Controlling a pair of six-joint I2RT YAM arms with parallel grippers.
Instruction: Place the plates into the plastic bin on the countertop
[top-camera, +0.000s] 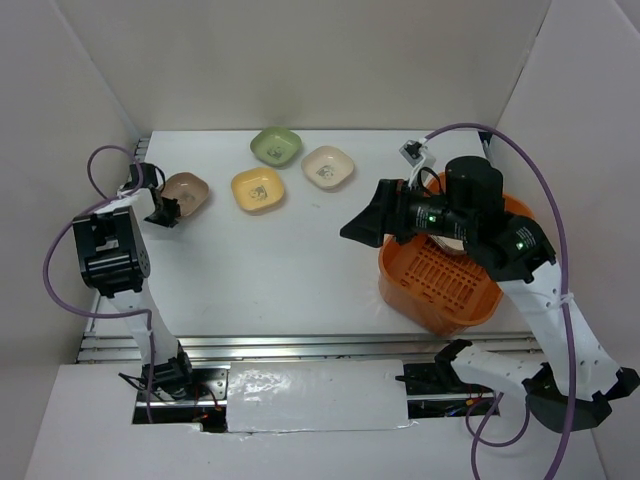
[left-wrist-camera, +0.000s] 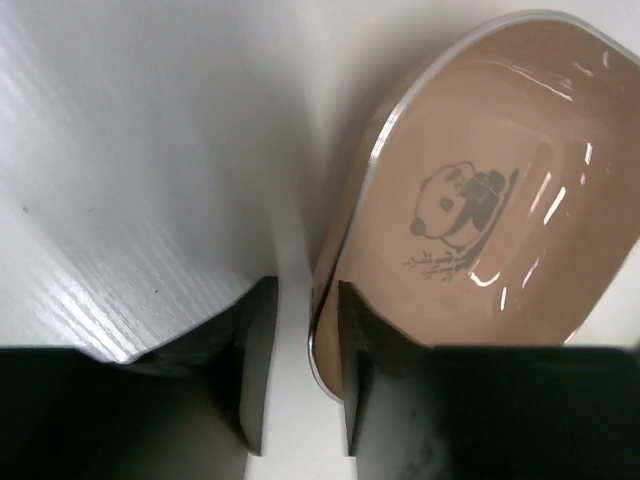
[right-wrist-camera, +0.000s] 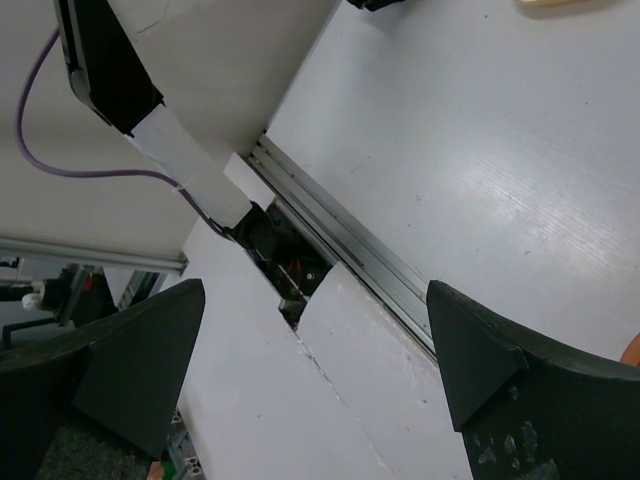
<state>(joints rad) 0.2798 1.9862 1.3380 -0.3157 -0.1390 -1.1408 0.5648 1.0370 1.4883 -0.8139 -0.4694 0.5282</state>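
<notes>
Countertop holds the bin at right. Brown plate sits far left; left gripper straddles its rim, fingers narrowly apart, grasp starting. Right gripper gapes empty. Next: pinch, lift, carry to bin.

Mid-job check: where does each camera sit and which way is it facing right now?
Top: fixed above and behind the arms, looking down at the countertop, plates and orange bin; left arm and right arm both show.
Left wrist: on the left arm, looking down past the left claw, whose fingers straddle the rim of the brown plate.
Right wrist: on the right arm, facing back across the near rail toward the left arm's base; the open right claw frames it.
Shared: top and left wrist both show the brown plate.
</notes>
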